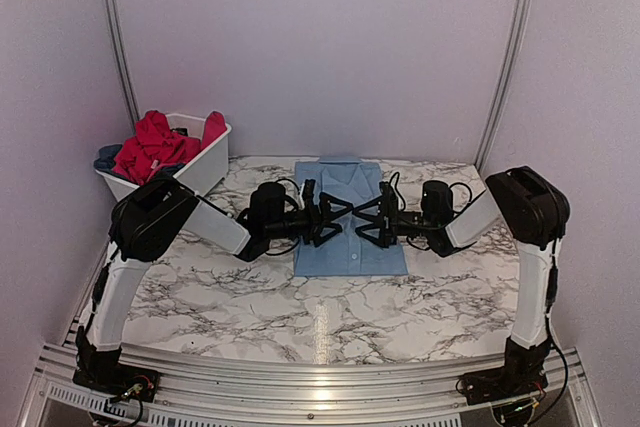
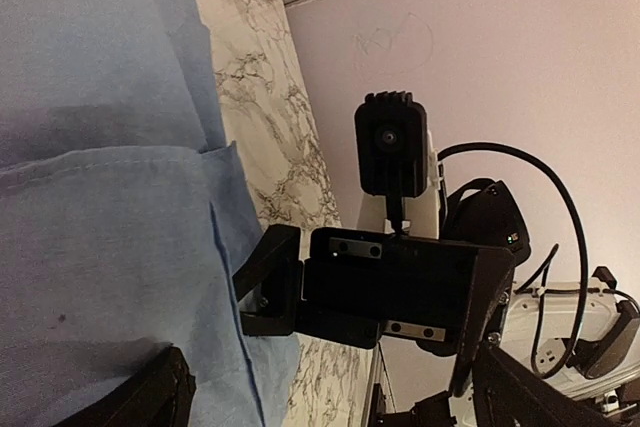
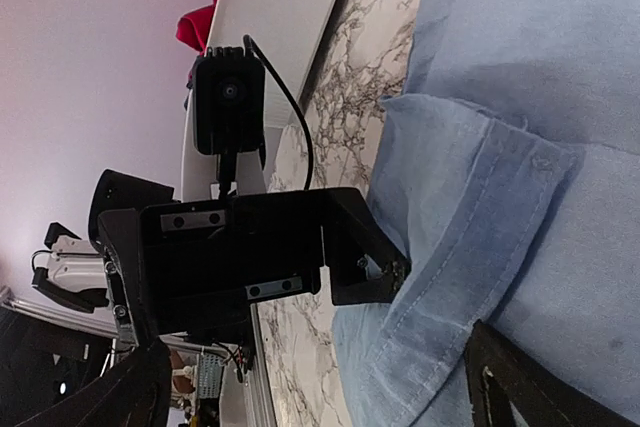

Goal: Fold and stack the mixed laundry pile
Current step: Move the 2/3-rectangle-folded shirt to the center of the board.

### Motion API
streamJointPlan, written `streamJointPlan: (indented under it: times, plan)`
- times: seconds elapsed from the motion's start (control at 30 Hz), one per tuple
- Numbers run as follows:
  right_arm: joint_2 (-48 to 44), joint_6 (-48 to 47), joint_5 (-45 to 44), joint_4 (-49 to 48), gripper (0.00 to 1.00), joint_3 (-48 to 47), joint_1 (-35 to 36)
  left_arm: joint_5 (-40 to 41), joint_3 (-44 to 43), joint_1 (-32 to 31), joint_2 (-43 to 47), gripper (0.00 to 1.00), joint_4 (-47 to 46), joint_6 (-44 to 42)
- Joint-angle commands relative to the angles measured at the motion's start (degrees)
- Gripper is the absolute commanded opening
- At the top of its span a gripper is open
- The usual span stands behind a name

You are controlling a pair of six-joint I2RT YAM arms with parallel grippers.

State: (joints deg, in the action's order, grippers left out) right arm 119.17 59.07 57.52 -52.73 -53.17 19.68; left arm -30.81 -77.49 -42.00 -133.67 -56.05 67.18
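My left claw (image 1: 338,219) and right claw (image 1: 366,219) both hung with fingers spread wide, gripping nothing, tip to tip over the light blue shirt (image 1: 350,255), which lay flat on the marble table (image 1: 200,297), its middle hidden beneath them. The rest of the pile, red garments (image 1: 155,142) over a dark blue cloth (image 1: 108,157) (mostly buried), sat in the white basket (image 1: 212,165) at far left; whether my fingertips touched the shirt I could not tell.
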Motion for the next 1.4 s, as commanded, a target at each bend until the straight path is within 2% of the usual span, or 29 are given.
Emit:
streamJointPlan:
  times: [0.0, 0.1, 0.2, 0.47, 0.67, 0.77, 0.9, 0.97, 1.07, 1.2, 1.27, 1.37]
  plan:
    - [3.4, -2.1, 0.1, 0.2, 0.98, -3.4, -1.6, 2.1, -0.4, 1.7, -3.6, 0.99, 3.4, 1.4]
    - [3.4, -9.2, -1.8, 8.7, 0.98, -4.5, -1.5, 3.9, 1.0, 2.2, -4.0, 0.99, 6.2, 0.8]
    - [4.2, -12.3, -3.1, 13.3, 0.98, -4.7, -0.6, 6.2, 4.2, 2.4, -2.8, 0.99, 8.5, 0.3]
    - [2.5, -11.7, -6.4, 10.5, 0.98, 2.4, 6.6, 9.5, 19.1, 2.2, 7.7, 0.99, 8.9, -2.1]
    - [-8.1, -8.7, -10.2, 6.9, 0.98, 11.1, 8.6, 8.6, 28.1, 3.0, 16.2, 0.99, 8.8, -5.6]
    - [-16.2, -14.2, -11.7, 17.6, 0.97, 9.6, 7.8, 9.0, 31.0, 3.5, 23.0, 0.99, 10.7, -10.2]
    - [-27.7, -26.0, -17.4, 37.6, 0.95, 5.7, 7.2, 13.2, 35.9, 3.0, 35.4, 0.99, 19.7, -18.5]
    - [-32.3, -27.2, -18.8, 42.2, 0.93, 7.3, 7.1, 15.7, 39.7, 3.3, 41.3, 0.99, 23.5, -20.3]
    - [-37.3, -27.5, -21.4, 45.7, 0.87, 13.1, 7.8, 14.4, 44.2, 4.1, 45.9, 0.99, 25.5, -20.9]
    - [-42.8, -35.3, -34.4, 56.3, 0.83, 14.1, 15.0, 14.9, 45.4, 3.5, 48.9, 0.95, 33.4, -31.0]
    - [-44.4, -39.0, -41.7, 58.9, 0.81, 14.4, 18.3, 23.0, 43.2, 0.7, 50.1, 0.95, 41.5, -40.4]
    - [-44.6, -44.0, -50.5, 60.2, 0.77, 15.7, 22.8, 41.6, 40.6, -5.5, 50.0, 0.98, 50.5, -52.9]
